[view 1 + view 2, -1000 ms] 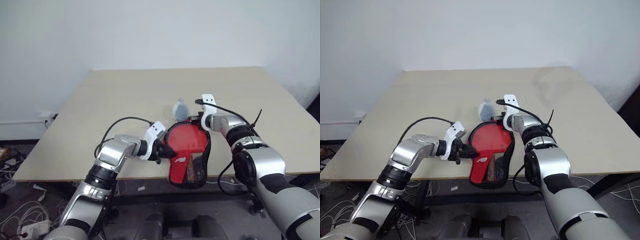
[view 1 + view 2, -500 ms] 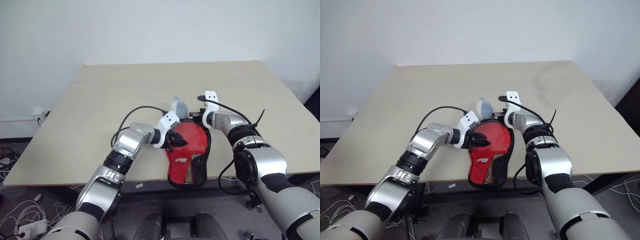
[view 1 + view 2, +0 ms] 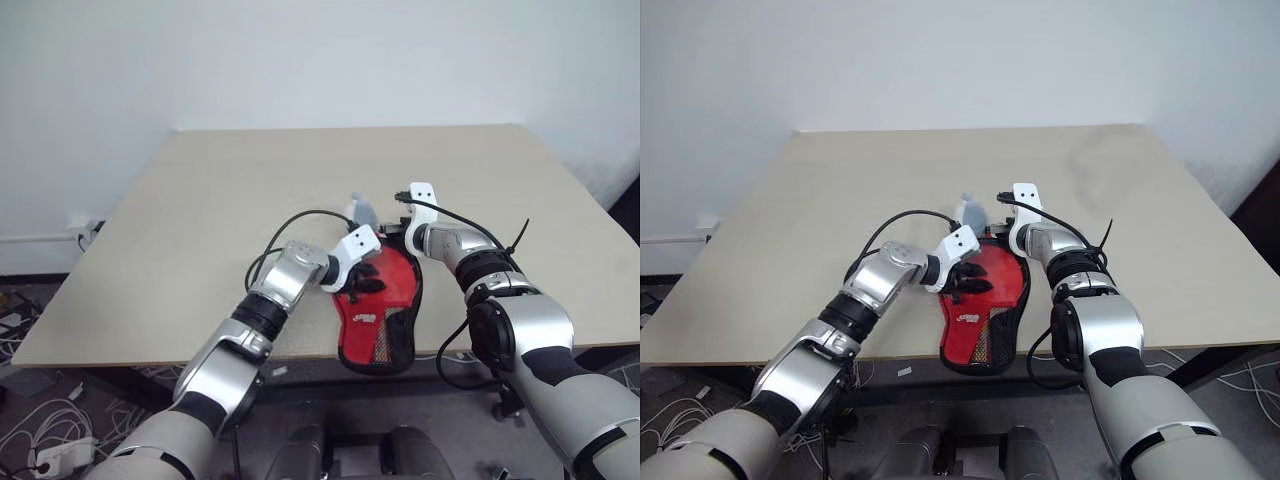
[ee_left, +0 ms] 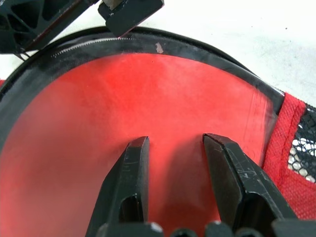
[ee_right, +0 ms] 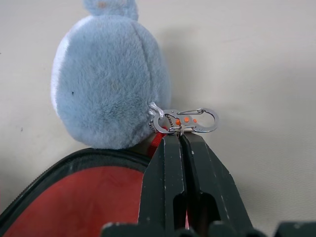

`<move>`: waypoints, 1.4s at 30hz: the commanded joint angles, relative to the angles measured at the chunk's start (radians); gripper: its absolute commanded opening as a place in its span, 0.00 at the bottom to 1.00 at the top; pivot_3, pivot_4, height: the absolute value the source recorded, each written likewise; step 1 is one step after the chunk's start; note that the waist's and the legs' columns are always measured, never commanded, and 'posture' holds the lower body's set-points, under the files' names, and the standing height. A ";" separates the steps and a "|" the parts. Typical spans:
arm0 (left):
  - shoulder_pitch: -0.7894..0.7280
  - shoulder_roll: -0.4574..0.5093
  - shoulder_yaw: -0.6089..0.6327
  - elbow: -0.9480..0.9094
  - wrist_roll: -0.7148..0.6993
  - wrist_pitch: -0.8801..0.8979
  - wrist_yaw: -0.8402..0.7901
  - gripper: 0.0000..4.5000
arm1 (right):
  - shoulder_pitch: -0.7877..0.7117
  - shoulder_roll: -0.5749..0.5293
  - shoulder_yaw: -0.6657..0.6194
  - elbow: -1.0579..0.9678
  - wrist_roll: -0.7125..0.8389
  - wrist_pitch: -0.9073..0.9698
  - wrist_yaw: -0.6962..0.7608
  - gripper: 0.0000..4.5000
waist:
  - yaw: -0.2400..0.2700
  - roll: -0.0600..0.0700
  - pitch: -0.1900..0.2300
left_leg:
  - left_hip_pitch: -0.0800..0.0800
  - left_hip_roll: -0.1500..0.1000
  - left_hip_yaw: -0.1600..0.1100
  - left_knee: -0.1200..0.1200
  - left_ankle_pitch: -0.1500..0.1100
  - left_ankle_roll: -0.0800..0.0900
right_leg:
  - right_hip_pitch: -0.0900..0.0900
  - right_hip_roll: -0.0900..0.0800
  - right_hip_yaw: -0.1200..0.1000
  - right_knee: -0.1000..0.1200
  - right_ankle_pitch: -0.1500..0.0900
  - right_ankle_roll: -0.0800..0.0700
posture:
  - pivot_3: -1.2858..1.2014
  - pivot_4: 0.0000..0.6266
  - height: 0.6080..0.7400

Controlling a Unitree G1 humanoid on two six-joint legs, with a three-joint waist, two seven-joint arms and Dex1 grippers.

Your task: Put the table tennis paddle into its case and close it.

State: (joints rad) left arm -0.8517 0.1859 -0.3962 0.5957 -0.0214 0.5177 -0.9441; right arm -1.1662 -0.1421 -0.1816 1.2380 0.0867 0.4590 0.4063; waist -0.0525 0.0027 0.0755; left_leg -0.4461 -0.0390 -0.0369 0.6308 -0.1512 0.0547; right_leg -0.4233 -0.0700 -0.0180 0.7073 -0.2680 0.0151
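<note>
On a pale beige desk [image 3: 200, 230] set against a white wall [image 3: 300, 60], with cables [image 3: 40, 440] on the floor beyond its left edge, lies the case [image 3: 378, 310], overhanging the near edge. The red paddle [image 3: 395, 285] sits inside it under clear plastic, handle end toward the near edge behind red mesh.

The left jaws [image 3: 362, 282] rest over the paddle's round face, partly apart and gripping nothing; the left wrist view shows both fingers [image 4: 126, 187] hanging just above the red face, with the black zip edging curving beyond their tips and the mesh panel off to one side.

The right jaws [image 3: 392, 238] sit at the case's far rim. The right wrist view shows them closed on a small metal clip [image 5: 190, 121] at their tips; a fluffy blue-grey ball [image 5: 111, 84] hangs from that clip just beyond them, and the zip edge lies below.
</note>
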 commanded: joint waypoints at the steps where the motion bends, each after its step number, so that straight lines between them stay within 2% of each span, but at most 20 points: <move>1: 0.008 -0.018 -0.010 0.063 0.005 0.078 -0.025 0.39 | -0.053 -0.016 -0.024 -0.048 0.030 -0.009 -0.019 0.01 | 0.000 0.000 0.000 | 0.000 0.000 0.000 0.000 0.000 0.000 | 0.000 0.000 0.000 0.000 0.000 0.000 | 0.52 0.00 0.61; 4: 0.012 -0.029 -0.016 0.074 0.023 0.107 -0.022 0.39 | -0.044 -0.031 -0.049 -0.029 0.039 -0.006 -0.093 0.01 | 0.001 0.000 0.000 | 0.000 -0.001 0.000 0.000 0.000 0.000 | 0.001 -0.001 0.000 0.000 0.001 0.001 | 0.52 0.00 0.61; 11: 0.039 -0.033 -0.025 0.050 0.035 0.137 -0.021 0.39 | -0.027 -0.065 -0.065 -0.007 0.046 0.019 -0.158 0.01 | 0.007 0.000 -0.001 | 0.000 -0.002 -0.001 0.001 0.000 0.000 | 0.002 -0.002 -0.001 0.000 0.001 0.001 | 0.52 0.00 0.61; 26: 0.041 -0.042 -0.012 0.040 0.031 0.170 -0.010 0.39 | 0.023 -0.161 -0.036 -0.076 0.056 0.170 -0.094 0.01 | 0.006 0.001 -0.002 | 0.001 -0.008 -0.007 0.002 0.001 0.002 | 0.010 -0.016 -0.016 -0.003 0.002 0.003 | 0.52 0.00 0.61; 31: 0.028 -0.048 0.003 0.058 0.029 0.159 0.000 0.39 | 0.064 -0.196 -0.012 -0.153 0.054 0.223 -0.031 0.01 | 0.007 0.003 -0.003 | 0.001 -0.011 -0.020 0.001 0.001 0.002 | 0.014 -0.016 -0.024 -0.014 0.005 0.007 | 0.52 0.00 0.61; 42: 0.040 -0.052 -0.002 0.048 0.034 0.154 0.001 0.39 | 0.222 -0.291 0.026 -0.455 0.072 0.428 0.052 0.01 | 0.024 0.004 -0.004 | 0.000 -0.022 -0.029 -0.001 0.001 0.003 | 0.016 -0.021 -0.025 -0.014 0.005 0.009 | 0.52 0.00 0.61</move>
State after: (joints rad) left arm -0.8531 0.1142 -0.3672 0.5877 -0.0157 0.6326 -0.9485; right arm -0.9485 -0.3611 -0.1536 0.8543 0.1722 0.8651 0.4689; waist -0.0284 0.0067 0.0718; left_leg -0.4463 -0.0614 -0.0662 0.6298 -0.1497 0.0573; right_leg -0.4075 -0.0917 -0.0428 0.6928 -0.2632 0.0242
